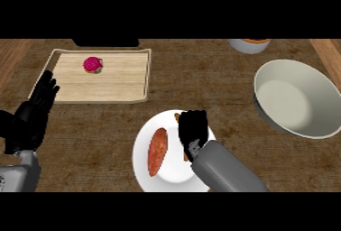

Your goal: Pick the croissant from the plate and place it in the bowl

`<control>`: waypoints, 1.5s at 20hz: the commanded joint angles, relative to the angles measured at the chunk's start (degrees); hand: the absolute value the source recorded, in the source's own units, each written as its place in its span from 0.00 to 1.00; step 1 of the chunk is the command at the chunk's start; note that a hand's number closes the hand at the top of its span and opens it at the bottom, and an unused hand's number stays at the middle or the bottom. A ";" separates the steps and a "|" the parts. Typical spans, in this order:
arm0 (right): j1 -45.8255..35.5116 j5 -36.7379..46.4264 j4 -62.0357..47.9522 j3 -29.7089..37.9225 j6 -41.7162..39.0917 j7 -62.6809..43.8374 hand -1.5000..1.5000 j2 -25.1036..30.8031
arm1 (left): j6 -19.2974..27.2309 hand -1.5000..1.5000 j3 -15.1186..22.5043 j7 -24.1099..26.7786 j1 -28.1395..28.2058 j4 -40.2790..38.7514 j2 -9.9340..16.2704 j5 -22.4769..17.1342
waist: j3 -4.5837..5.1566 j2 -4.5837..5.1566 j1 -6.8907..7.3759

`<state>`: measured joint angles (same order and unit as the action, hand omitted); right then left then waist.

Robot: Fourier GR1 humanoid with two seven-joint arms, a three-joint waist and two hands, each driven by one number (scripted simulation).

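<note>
The right hand sits low in the centre of the frame, over the right half of the round white plate. Its black fingers are curled downward over a brown piece that peeks out at their top and left edge, probably the croissant; whether they have closed on it I cannot tell. A long reddish-brown sweet potato lies on the plate's left half, just beside the hand. The large pale grey bowl stands at the right of the frame, well apart from the plate on the brown desk.

To do this step well, I judge the fingers should close fully round the piece before lifting, rise straight up clear of the plate, then travel right and release above the bowl's hollow.

The left hand rests open at the left edge, beside a wooden tray bearing a small pink cupcake.
</note>
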<state>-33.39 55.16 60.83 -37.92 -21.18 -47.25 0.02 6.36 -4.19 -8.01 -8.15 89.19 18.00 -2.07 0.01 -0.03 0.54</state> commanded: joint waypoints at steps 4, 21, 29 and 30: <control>-5.75 -7.17 -11.07 -4.44 7.34 4.78 1.00 -0.02 | -0.26 0.50 -0.27 3.32 -2.99 -5.58 -1.95 1.80 | -0.02 0.35 0.70; -6.42 -7.65 -10.03 14.77 20.09 9.71 1.00 2.81 | -2.20 0.50 -1.96 -2.85 -2.44 0.08 -0.87 1.09 | -0.03 0.04 -0.35; -4.26 0.15 15.21 11.17 14.84 -3.05 1.00 6.96 | 0.08 0.50 -1.01 -0.27 -0.03 -0.71 -3.56 3.67 | 0.02 -0.57 -1.69; -7.89 0.95 17.72 12.41 12.91 -6.66 1.00 7.33 | -2.60 0.50 -2.88 -1.50 1.37 1.06 -1.38 0.88 | 0.05 -1.00 -1.55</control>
<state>-38.13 53.00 69.56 -26.17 -6.04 -47.71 5.11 4.79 -6.45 -8.85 -8.73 88.57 16.05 -0.16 0.03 -0.50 -0.73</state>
